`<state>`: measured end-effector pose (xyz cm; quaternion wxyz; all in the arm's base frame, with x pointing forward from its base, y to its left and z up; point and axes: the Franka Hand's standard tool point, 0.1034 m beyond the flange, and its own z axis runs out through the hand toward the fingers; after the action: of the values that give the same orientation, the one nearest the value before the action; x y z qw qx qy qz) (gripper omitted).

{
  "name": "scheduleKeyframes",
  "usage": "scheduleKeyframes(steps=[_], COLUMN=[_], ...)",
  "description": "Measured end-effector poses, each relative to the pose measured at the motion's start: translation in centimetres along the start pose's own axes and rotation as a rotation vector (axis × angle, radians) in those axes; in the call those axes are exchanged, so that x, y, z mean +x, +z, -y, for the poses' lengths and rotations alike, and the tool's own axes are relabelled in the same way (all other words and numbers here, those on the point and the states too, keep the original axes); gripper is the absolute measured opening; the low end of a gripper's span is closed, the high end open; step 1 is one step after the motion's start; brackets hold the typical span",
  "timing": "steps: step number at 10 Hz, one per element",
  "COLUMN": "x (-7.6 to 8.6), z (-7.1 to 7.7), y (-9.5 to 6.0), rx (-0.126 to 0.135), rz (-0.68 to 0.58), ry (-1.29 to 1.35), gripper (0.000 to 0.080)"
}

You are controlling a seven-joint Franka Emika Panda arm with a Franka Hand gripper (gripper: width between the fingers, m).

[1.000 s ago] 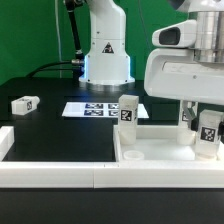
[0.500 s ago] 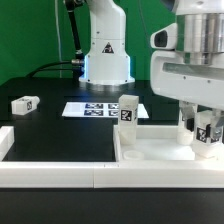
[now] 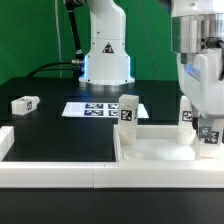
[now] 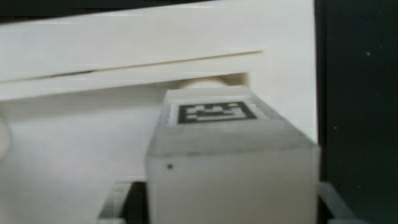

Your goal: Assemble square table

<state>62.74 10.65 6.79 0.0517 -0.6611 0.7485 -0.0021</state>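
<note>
The white square table top (image 3: 150, 151) lies at the exterior view's lower right. One tagged leg (image 3: 128, 110) stands upright in its far left corner. A second leg (image 3: 187, 109) stands at the far right, partly behind the arm. My gripper (image 3: 207, 133) is shut on a third tagged leg (image 3: 209, 135), held upright over the near right corner. In the wrist view this leg (image 4: 222, 160) fills the space between my fingers (image 4: 121, 206), with the table top (image 4: 107, 60) beyond it. A loose leg (image 3: 25, 103) lies on the black table at the left.
The marker board (image 3: 98, 108) lies behind the table top. White border rails (image 3: 50, 171) run along the front edge and the left. The robot base (image 3: 105, 50) stands at the back.
My wrist has turned about its vertical axis, so the gripper body now shows narrow side on. The held leg has stayed at the near right corner.
</note>
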Motion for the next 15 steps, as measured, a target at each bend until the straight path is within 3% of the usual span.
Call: scheduleKeyframes(steps=[1,2,3,4,8,9,10,12,14,15], x=[0.0,0.0,-0.2,-0.8,-1.0,-1.5,-1.7,-2.6,-2.6,-2.7], z=[0.0,-0.2,-0.4,0.3,0.4,0.6,0.8,0.2,0.2,0.2], y=[0.0,0.0,-0.3,-0.6,-0.7,-0.9,-0.7,-0.2,-0.2,-0.2], rx=[0.000,-0.023,-0.078,-0.081,-0.080,-0.070,-0.074,-0.107,-0.106,-0.104], rz=[0.000,-0.007,-0.013,-0.031,-0.027,-0.051,-0.089,-0.128,-0.129,-0.130], ry=[-0.027,-0.119,-0.289,-0.473,-0.819,-0.990,-1.170,-1.331,-1.398,-1.374], gripper=[0.0303,0.0303,0.0509,0.0615,0.0648,0.0648,0.0649,0.0649,0.0649,0.0522])
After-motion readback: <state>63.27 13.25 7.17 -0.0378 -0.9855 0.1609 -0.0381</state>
